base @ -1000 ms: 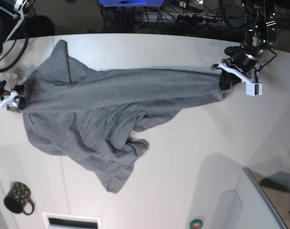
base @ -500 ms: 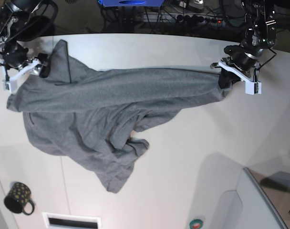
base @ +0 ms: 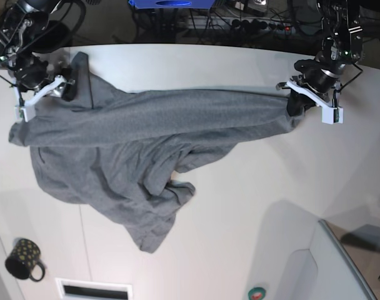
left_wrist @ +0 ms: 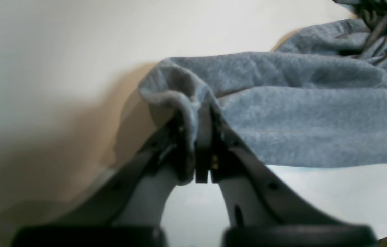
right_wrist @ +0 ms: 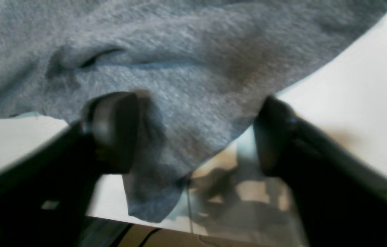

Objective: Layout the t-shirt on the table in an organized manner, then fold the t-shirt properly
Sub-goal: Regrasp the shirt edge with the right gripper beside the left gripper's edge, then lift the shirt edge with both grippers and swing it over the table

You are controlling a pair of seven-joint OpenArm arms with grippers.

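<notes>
The heather-grey t-shirt (base: 146,137) lies crumpled across the white table (base: 252,187), stretched in a band from left to right. My left gripper (base: 297,105) is at the band's right end, shut on a bunched edge of the t-shirt (left_wrist: 299,120); in the left wrist view the left gripper (left_wrist: 198,137) has cloth pinched between its tips. My right gripper (base: 52,92) is at the shirt's upper left corner. In the right wrist view the right gripper (right_wrist: 193,137) stands open, its fingers apart with a flap of the t-shirt (right_wrist: 179,68) lying between them.
A black dotted mug (base: 24,259) stands at the near left corner. A white slot (base: 93,289) and a small round button (base: 257,292) sit along the front edge. A grey raised panel (base: 346,269) fills the near right. Cables (base: 240,25) run behind the far edge.
My right gripper has moved from the shirt's left edge up to its upper left corner, and its fingers have come closer together. The shirt's left edge has shifted outward. The left gripper has stayed put.
</notes>
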